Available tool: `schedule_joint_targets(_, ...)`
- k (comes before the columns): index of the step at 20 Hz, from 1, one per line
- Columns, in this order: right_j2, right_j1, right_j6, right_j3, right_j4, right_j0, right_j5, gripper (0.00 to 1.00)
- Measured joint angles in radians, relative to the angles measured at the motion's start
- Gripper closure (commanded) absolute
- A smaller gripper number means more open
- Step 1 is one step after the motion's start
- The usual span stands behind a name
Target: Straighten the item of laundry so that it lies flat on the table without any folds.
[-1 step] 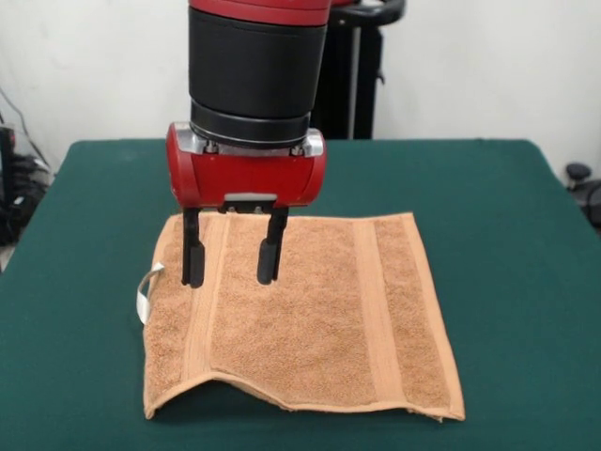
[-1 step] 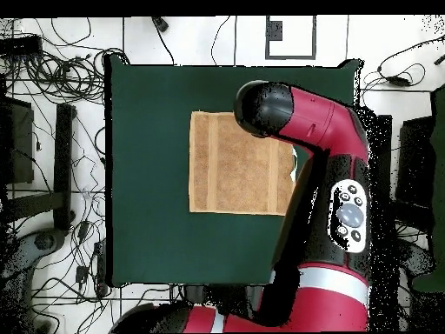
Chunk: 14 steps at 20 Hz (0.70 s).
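The item of laundry (image 1: 310, 315) is an orange-tan towel spread on the green table (image 1: 526, 282), with two flat woven bands running front to back. Its near edge arches up off the cloth at the front left (image 1: 202, 383). A small white tag (image 1: 146, 291) sticks out at its left edge. My gripper (image 1: 230, 280) stands open over the towel's near left part, one finger on either side of the left band. The tips are well above the terry. In the overhead view the towel (image 2: 235, 165) shows, and my arm (image 2: 295, 122) hides the gripper.
Wide green cloth (image 2: 148, 174) lies on every side of the towel. A black stand (image 1: 362, 85) rises behind the table's far edge. Cables (image 2: 52, 70) and dark equipment cover the floor round the table.
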Motion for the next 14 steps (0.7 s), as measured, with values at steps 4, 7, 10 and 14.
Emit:
schedule_joint_targets(4,0.000,0.003,0.000,0.010,-0.002,0.000,-0.026,0.00)
schedule_joint_targets(7,0.000,0.003,0.000,0.015,-0.004,-0.001,-0.046,0.00)
schedule_joint_targets(10,0.000,0.003,0.000,0.022,-0.005,-0.003,-0.070,0.00)
schedule_joint_targets(14,0.001,0.004,0.000,0.026,-0.007,-0.006,-0.090,0.00)
